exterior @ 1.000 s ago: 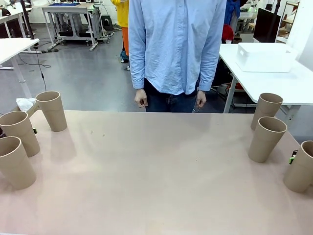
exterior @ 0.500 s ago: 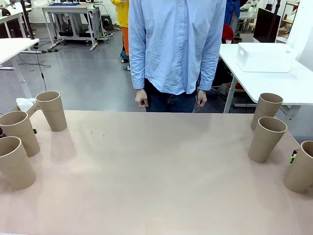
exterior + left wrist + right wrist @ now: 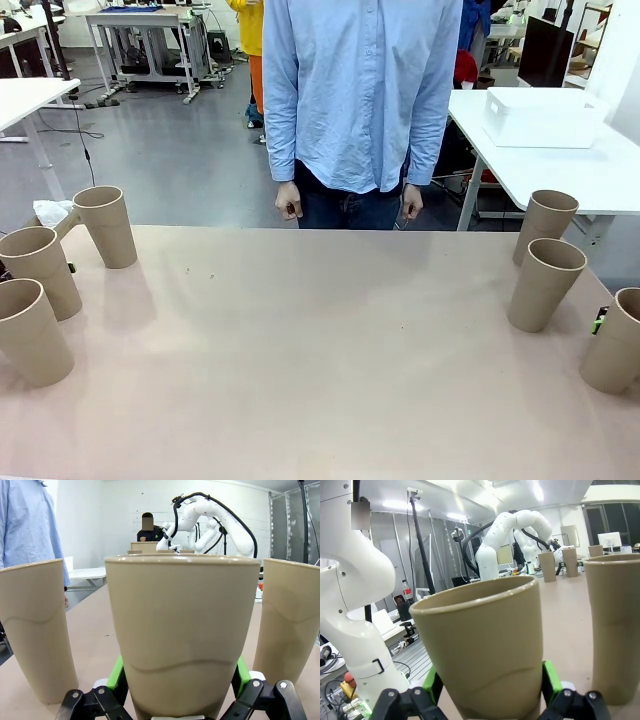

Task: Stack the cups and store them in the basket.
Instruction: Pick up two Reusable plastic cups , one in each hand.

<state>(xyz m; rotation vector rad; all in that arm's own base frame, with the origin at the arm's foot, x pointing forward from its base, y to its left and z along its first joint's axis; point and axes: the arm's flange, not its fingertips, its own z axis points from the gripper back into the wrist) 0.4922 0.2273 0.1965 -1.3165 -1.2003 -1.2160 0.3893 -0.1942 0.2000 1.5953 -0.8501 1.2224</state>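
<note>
Cups [image 3: 544, 283]: left gripper [image 3: 179, 676] stands open astride one; right gripper [image 3: 491, 682] flanks another, grip unclear; best close both low and square, then lift straight, sparing neighbours.

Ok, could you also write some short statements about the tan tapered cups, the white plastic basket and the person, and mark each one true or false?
1. Six tan tapered cups stand upright on the beige table, three at each side. True.
2. Two of them are already nested. False: each one stands alone.
3. The white rectangular plastic basket is among them. False: it sits on a white side table behind.
4. One cup stands between the green pads of the left end effector. True.
5. The person holds a cup. False: both hands hang at the sides without one.
</note>
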